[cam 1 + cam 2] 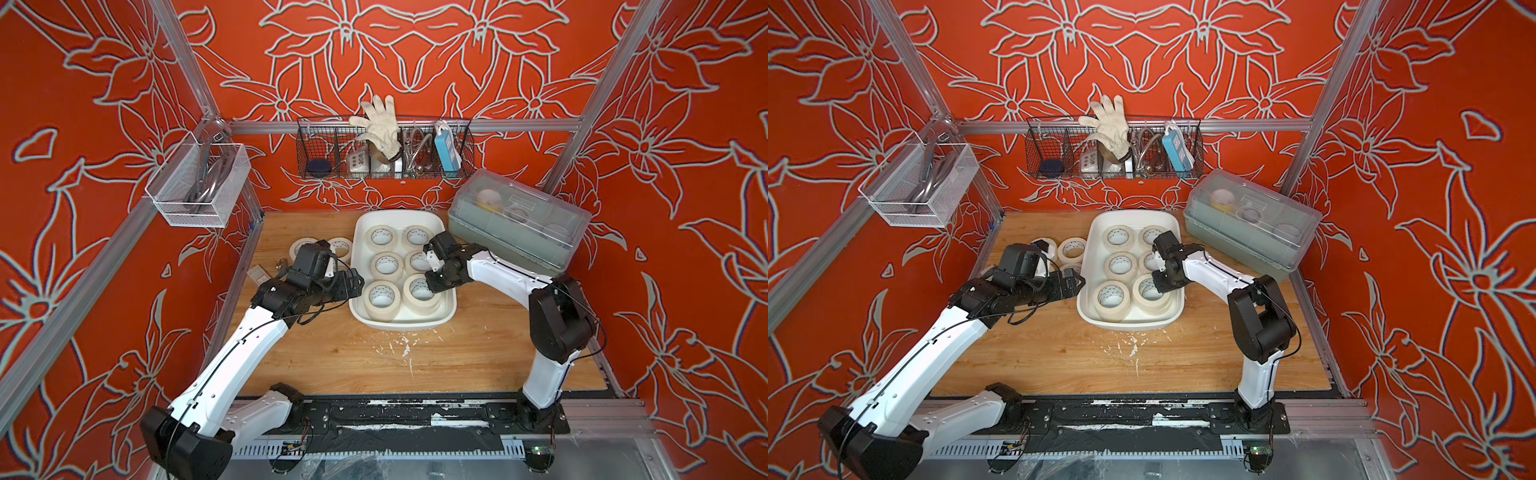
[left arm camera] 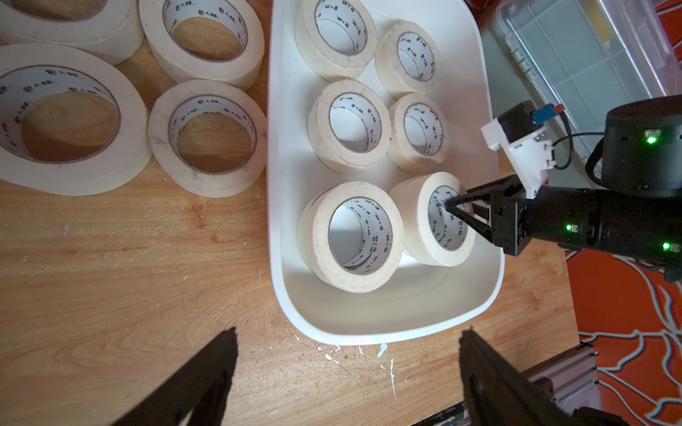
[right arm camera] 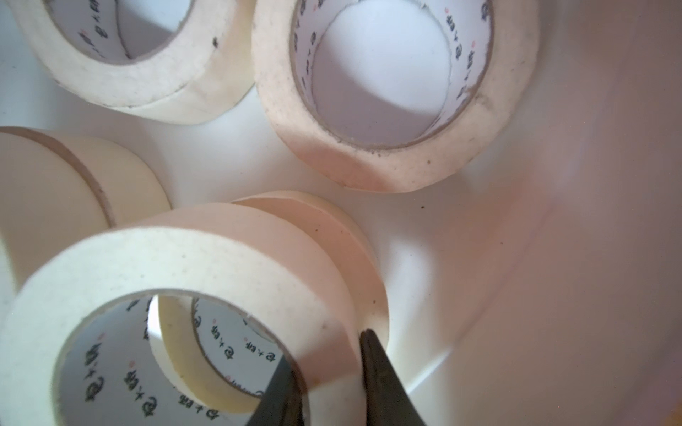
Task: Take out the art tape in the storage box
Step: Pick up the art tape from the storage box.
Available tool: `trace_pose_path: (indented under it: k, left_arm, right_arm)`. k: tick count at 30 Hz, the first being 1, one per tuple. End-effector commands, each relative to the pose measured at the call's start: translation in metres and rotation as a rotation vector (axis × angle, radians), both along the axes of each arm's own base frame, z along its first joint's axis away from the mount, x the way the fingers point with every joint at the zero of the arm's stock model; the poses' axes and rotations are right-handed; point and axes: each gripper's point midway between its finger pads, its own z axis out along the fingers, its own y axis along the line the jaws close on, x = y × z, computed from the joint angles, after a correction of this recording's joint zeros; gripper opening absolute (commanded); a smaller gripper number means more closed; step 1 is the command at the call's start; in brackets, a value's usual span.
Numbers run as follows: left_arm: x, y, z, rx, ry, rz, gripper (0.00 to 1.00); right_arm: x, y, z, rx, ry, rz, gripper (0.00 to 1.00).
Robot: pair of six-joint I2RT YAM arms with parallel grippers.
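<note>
The storage box [image 1: 397, 326] is a shallow white tub in the middle of the wooden table, seen in both top views, and holds several cream rolls of art tape [image 1: 386, 266] lying flat. My right gripper [image 3: 328, 354] is shut on the wall of the top roll [image 3: 166, 265] at the box's near right. One finger [image 3: 284, 387] is inside the core and one is outside. That roll [image 2: 420, 221] sits askew over another roll beneath it. My left gripper [image 2: 348, 332] hangs open over the table by the box's near left rim [image 2: 369, 337], holding nothing.
Several more tape rolls [image 2: 206, 136] lie on the table left of the box. A grey-green box with a clear domed lid [image 1: 519, 224] stands at the back right. A wire basket [image 1: 384, 153] hangs on the back wall and a white mesh basket [image 1: 199, 187] on the left frame.
</note>
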Motion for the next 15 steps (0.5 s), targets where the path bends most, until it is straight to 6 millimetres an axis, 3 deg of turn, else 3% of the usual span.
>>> trace_pose_path:
  k: [1,8,15]
  left_arm:
    - [-0.001,-0.007,0.006,-0.015,-0.022,-0.030,0.91]
    - [-0.001,-0.012,0.015,-0.017,-0.041,-0.049,0.91]
    - [0.002,-0.020,0.030,0.007,-0.047,-0.066,0.92]
  right_arm:
    - [0.003,0.007,0.046,0.061,-0.072,0.011,0.00]
    - [0.007,0.004,0.091,0.045,-0.148,-0.001,0.00]
    - [0.002,0.018,0.137,0.064,-0.236,0.028,0.00]
